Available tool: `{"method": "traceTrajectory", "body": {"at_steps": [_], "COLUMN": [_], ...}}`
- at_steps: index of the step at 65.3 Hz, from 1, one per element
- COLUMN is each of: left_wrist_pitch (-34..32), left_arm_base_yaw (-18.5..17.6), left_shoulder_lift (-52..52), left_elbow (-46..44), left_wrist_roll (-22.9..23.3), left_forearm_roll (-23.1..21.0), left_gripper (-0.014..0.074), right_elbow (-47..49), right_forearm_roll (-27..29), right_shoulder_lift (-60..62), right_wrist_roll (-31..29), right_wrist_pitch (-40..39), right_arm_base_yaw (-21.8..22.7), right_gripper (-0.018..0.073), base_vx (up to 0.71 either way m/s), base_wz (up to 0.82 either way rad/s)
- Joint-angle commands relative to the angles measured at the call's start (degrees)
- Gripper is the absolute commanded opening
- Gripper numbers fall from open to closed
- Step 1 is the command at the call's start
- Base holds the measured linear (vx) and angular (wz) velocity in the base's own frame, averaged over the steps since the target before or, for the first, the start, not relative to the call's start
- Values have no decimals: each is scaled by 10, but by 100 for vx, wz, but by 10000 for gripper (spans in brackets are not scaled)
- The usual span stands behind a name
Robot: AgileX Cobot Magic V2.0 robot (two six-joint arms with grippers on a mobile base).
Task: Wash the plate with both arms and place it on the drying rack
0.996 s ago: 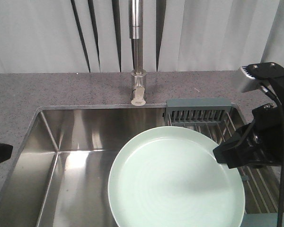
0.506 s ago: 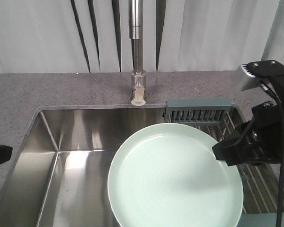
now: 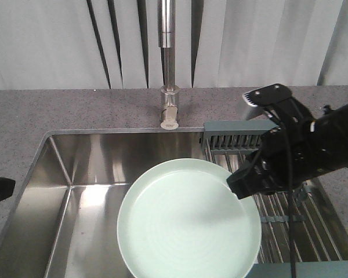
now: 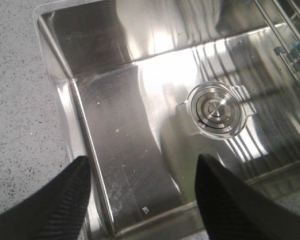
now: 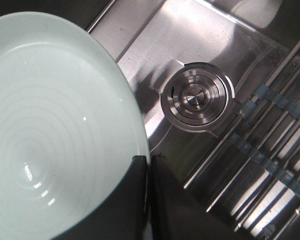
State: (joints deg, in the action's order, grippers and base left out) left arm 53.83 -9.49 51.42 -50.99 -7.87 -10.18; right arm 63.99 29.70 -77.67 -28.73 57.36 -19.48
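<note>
While the round pale mint-green plate (image 3: 188, 223) hangs over the stainless steel sink basin (image 3: 75, 174), we note the black right gripper (image 3: 243, 186) clamped narrow on its rim, toward the basin's right side. Black left gripper (image 4: 142, 165): jaws wide, empty, above the basin's left wall.

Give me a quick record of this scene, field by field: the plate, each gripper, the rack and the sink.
plate: pale green, held over the sink, not on the rack
right gripper: shut on the plate's right rim
left gripper: open, holding nothing, over the sink's left edge
sink: steel basin
drain: visible in the basin floor
drying rack: at the sink's right end
faucet: behind the sink, no water visible
</note>
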Motion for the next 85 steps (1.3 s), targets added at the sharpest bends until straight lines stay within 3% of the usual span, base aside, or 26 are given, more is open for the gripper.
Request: {"method": "traceTrajectory", "body": {"at_steps": [1,17,28,44,67,85], "left_wrist_pitch": [-30,-30,-30,-30,-30,-30], "left_arm_base_yaw": [0,0,0,0,0,0], "left_shoulder_lift": [-3,-3,-3,-3,-3,-3], "left_elbow": [-14,-14,-14,-14,-14,-14], "left_wrist_roll": [5,5,5,5,5,4], "left_forearm_roll": [-9,-9,-9,-9,-9,-9], "left_gripper": [432,432,432,432,432,432], "right_elbow": [51,185,250,254,96,-7], "right_forearm_roll": [26,21,38,36,24,46], "right_shoulder_lift": [-26,-134,-173,-160,-34,37], "right_wrist_roll": [-8,-8,-3,3,2,16], "right_wrist_pitch": [-37,-24,-22,5,-32,-68], "right_arm_base_yaw": [-11,-6,39,118,146,97], "right_gripper": [-4,-4,-4,-4,-4,-4], "base_vx": [0,0,0,0,0,0], "base_wz": [0,0,0,0,0,0]}}
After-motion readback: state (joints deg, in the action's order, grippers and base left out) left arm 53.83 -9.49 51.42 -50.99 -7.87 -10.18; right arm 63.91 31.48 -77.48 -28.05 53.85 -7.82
